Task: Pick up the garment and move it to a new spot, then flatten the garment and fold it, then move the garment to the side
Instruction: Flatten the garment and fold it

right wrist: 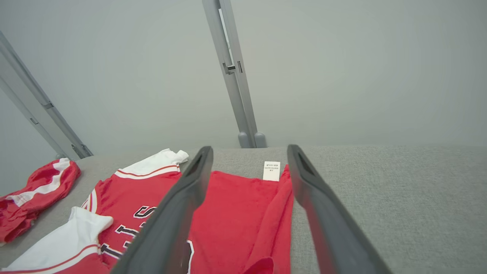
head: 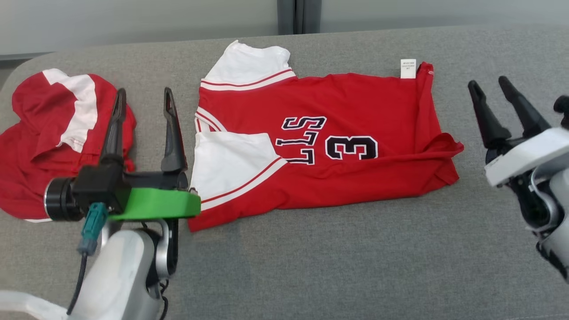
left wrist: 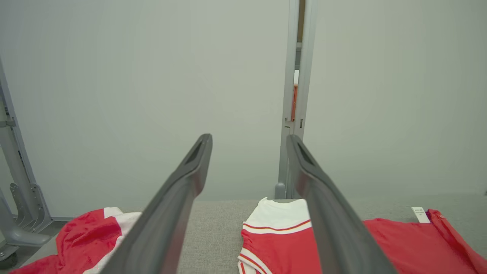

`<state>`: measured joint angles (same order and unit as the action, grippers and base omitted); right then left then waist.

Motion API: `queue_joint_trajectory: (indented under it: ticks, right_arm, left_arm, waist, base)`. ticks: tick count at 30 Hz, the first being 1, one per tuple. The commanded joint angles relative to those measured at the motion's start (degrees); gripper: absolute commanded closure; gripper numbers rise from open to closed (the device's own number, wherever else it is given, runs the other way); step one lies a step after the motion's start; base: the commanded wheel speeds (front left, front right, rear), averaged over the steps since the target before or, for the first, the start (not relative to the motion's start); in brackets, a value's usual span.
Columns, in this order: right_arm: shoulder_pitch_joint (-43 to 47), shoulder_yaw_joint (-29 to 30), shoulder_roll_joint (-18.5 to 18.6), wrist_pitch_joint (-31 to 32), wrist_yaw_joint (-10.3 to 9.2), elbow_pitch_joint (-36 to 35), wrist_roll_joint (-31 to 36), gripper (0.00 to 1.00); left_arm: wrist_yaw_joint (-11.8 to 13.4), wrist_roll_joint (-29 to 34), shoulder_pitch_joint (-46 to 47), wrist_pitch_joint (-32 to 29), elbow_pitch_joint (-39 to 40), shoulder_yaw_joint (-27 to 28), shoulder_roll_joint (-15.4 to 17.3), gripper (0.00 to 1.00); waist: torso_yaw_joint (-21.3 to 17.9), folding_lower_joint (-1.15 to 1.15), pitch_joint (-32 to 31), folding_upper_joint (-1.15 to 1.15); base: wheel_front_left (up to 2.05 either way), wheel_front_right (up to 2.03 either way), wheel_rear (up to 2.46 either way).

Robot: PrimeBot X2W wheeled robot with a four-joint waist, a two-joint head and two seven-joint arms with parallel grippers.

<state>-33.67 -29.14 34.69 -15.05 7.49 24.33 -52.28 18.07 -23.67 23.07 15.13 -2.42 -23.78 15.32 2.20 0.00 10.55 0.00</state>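
**A:** Item one: where do we log it?
**B:** Garment (head: 329, 146), a red jersey lying flat on the grey bench (head: 333, 266). It sits just beside the crumpled red heap (head: 53, 133), with a gap between them.

**A:** Axis and heading?
**B:** The long axis runs straight away from the heap. The white-sleeved shoulder end is nearest the heap. The hem end, with its white label (head: 408, 68), is farthest.

**A:** Claws?
**B:** Left claw (head: 144, 95): wide, empty, raised between heap and garment. Right claw (head: 489, 84): wide, empty, raised past the hem end on the side away from the heap.

**A:** Step in hand?
**B:** We judge it to be folding. Only the near sleeve looks turned in over the chest, and the body is not yet doubled.

**A:** Next requirement?
**B:** We expect both claws must drop, pinch the corners at one end, and carry that end over towards the other, keeping the edges square.
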Motion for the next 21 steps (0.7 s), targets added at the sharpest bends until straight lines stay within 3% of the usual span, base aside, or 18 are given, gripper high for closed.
queue_joint_trajectory:
  ticks: [1,5,8,14,18,21]
  right_arm:
    - [3.39,3.36,-2.01,-0.15,0.00,-1.94,3.49,0.00]
    - [13.07,13.71,-9.13,-0.16,0.00,-8.08,12.36,0.00]
    - [18.31,17.71,-13.52,-0.16,0.00,-11.15,16.48,0.00]
    - [22.07,20.41,-17.99,-0.16,0.00,-13.80,20.10,0.00]
    - [22.30,19.91,-18.88,-0.17,0.00,-14.61,20.79,0.00]
    - [21.73,19.45,-18.60,-0.17,0.00,-14.91,20.80,0.00]
  left_arm:
    - [-0.81,1.74,-2.51,-0.01,0.71,1.63,-1.18,0.00]
    - [-3.69,5.91,-7.99,0.00,2.22,6.03,-5.98,0.00]
    - [-6.16,8.20,-11.51,0.00,0.46,8.42,-8.67,0.00]
    - [-9.51,11.21,-14.76,0.01,-5.74,10.73,-11.20,0.00]
    - [-10.32,13.41,-14.26,0.01,-11.60,11.28,-11.72,0.00]
    - [-9.35,15.29,-12.89,0.01,-17.06,11.59,-11.62,0.00]
  waist:
    - [-0.56,0.00,-0.61,0.00]
    - [-0.99,0.00,-1.23,0.00]
    - [-1.29,0.00,-1.53,0.00]
    - [-2.50,0.00,-1.32,0.00]
    - [-3.62,0.00,-0.89,0.00]
    - [-4.44,0.00,-0.62,0.00]
  base:
    - [0.00,0.00,0.00]
    - [0.00,0.00,0.00]
    - [0.00,0.00,0.00]
    - [0.00,0.00,0.00]
    - [0.00,0.00,0.00]
    - [0.00,0.00,0.00]
